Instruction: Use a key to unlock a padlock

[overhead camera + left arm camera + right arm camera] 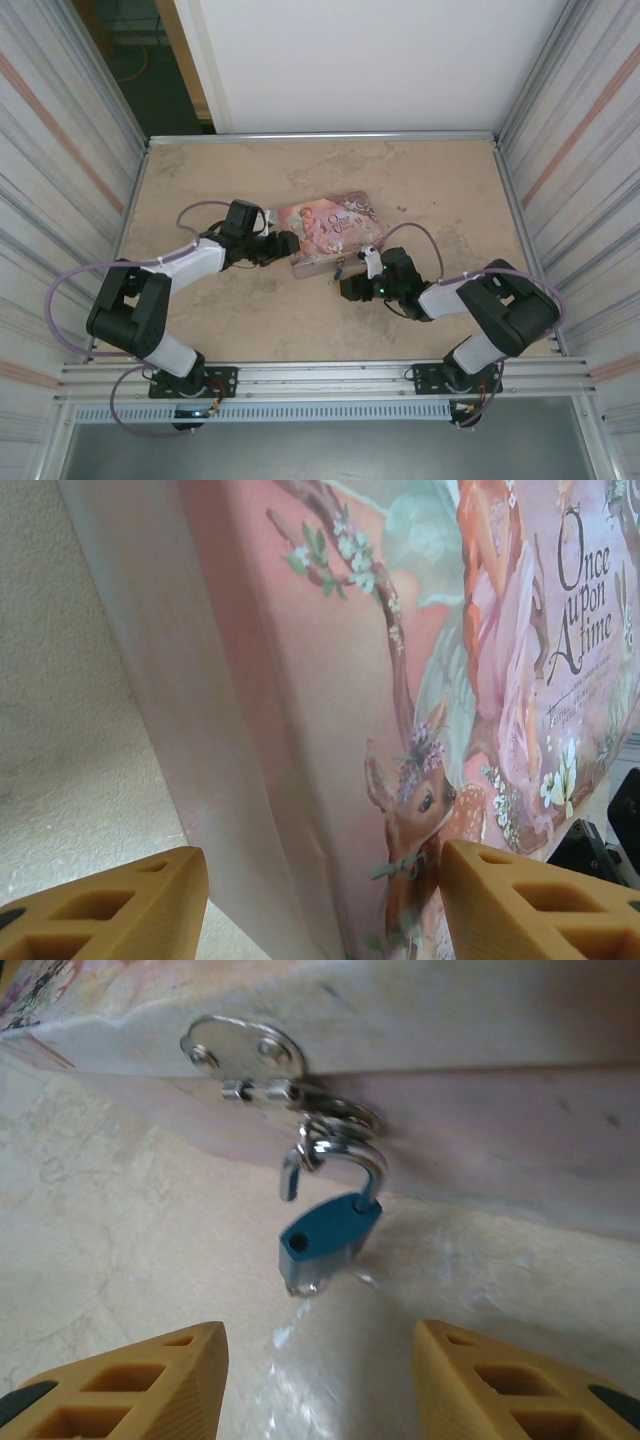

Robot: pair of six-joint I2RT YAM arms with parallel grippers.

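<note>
The small blue padlock (pixel 325 1240) hangs by its silver shackle from the ring of a metal hasp (pixel 245 1055) on the front wall of the pink pictured tin (pixel 450 1120). One shackle end stands free of the body. A blurred silvery streak (pixel 300 1330) runs down from the padlock's underside; I cannot tell whether it is the key. My right gripper (pixel 320 1345) is open just below the padlock, with no finger touching it. My left gripper (pixel 320 880) is open at the tin's (pixel 330 680) left corner, its fingers (pixel 520 900) spread to either side of the edge.
The tin (pixel 335 230) lies mid-table with the left gripper (pixel 285 245) at its left end and the right gripper (pixel 348 282) at its front. Metal rails edge the table (pixel 320 170), and corrugated walls rise on both sides.
</note>
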